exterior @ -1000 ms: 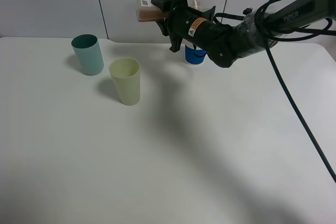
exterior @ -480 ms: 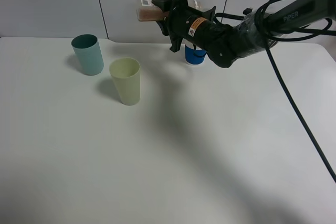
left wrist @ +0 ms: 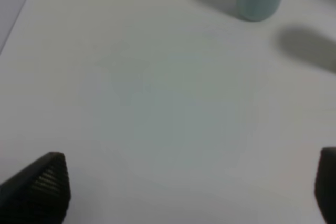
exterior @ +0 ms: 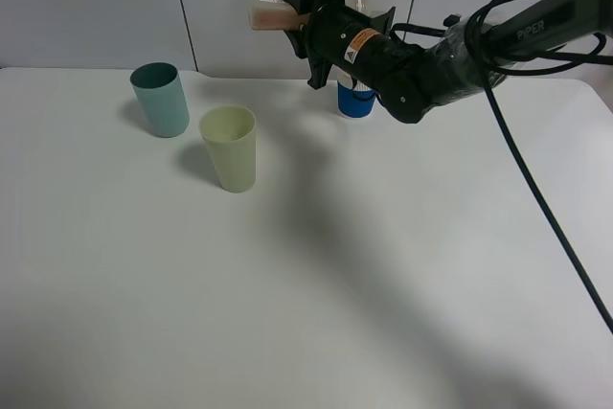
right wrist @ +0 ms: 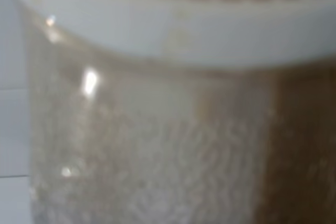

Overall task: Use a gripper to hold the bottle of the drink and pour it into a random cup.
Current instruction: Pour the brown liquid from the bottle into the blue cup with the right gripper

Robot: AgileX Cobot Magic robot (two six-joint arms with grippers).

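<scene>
The right pincer (exterior: 299, 18) is clamping the bottle (exterior: 271, 16) and holding it on its side, high over the far middle of the counter (exterior: 316, 275), with its free end pointing left. Brown drink (right wrist: 299, 145) is showing through the clear wall in the right wrist view. I judge the pour is already under way. The blue cup seems to be under the bottle's mouth, so the bottle needs only more tipping there. It wants a slow tilt with a firm grip. The yellow cup is looking empty. The teal cup (exterior: 161, 100), farther left, is showing only a dark inside. The blue cup (exterior: 355, 102) is sitting half hidden behind the arm. The left pincer (left wrist: 184, 190) is hanging with fingers apart, holding nothing.
</scene>
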